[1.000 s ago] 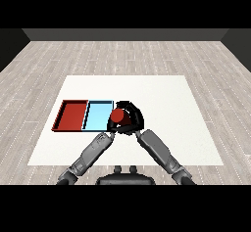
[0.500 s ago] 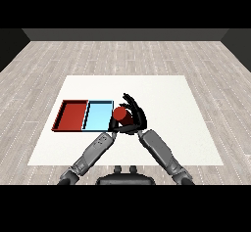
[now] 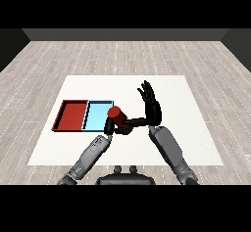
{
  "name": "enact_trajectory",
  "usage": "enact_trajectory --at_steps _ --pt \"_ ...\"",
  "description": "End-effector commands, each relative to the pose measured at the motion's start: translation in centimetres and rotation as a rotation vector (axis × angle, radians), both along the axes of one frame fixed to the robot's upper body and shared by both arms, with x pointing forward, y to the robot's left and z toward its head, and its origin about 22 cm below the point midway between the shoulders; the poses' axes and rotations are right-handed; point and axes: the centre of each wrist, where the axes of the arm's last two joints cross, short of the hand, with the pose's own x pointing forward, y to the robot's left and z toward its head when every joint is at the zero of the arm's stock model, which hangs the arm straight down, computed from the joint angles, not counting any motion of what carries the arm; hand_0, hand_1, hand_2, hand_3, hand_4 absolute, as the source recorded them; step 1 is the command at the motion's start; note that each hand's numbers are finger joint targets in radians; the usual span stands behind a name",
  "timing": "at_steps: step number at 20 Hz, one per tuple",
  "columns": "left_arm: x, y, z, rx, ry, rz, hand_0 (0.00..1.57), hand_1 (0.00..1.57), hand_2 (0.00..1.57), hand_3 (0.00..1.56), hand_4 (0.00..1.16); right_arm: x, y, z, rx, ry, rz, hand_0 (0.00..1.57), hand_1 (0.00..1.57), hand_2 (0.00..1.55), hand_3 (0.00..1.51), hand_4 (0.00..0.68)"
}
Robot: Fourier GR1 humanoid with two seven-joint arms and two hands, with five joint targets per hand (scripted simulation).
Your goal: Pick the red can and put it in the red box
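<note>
Bright, even light; soft faint shadows on the table [image 3: 196,143].

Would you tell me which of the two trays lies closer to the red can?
The light blue tray: its right end lies beside the red can, while the red tray lies beyond it, further left.

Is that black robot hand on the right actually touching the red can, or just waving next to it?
Touching. In the head view the right robot hand has its fingers raised straight and clear of the red can, but its thumb reaches left and meets the can's side.
</note>
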Motion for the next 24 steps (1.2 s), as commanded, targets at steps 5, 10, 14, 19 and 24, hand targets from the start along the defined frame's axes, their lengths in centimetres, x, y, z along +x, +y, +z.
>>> enact_trajectory --at_steps 5,10,14,19,24 --pt "1.8 2.1 1.9 0.02 -0.039 0.073 1.57 1.57 1.57 1.46 1.13 -1.8 -6.2 0.6 0.044 -0.035 -0.14 0.0 0.0 0.0 0.0 0.0" --pt "2.1 7.8 3.6 0.058 -0.094 0.112 1.57 1.57 1.57 1.46 1.12 -1.4 -9.4 -2.0 0.064 0.051 -0.196 0.0 0.0 0.0 0.0 0.0" --pt "1.7 7.9 5.3 0.13 -0.091 0.165 1.57 1.57 1.56 1.46 1.11 -3.1 -13.4 -4.1 0.003 0.086 -0.227 0.0 0.0 0.0 0.0 0.0" --pt "2.5 12.5 6.5 0.226 -0.104 0.244 1.57 1.57 1.56 1.42 1.12 -3.5 -14.4 -7.8 -0.029 0.184 -0.264 0.0 0.0 0.0 0.0 0.0" --pt "5.7 15.7 6.8 0.377 -0.049 0.359 1.57 1.57 1.53 1.4 1.12 -6.1 -15.8 -11.5 -0.059 0.249 -0.276 0.0 0.0 0.0 0.0 0.0"
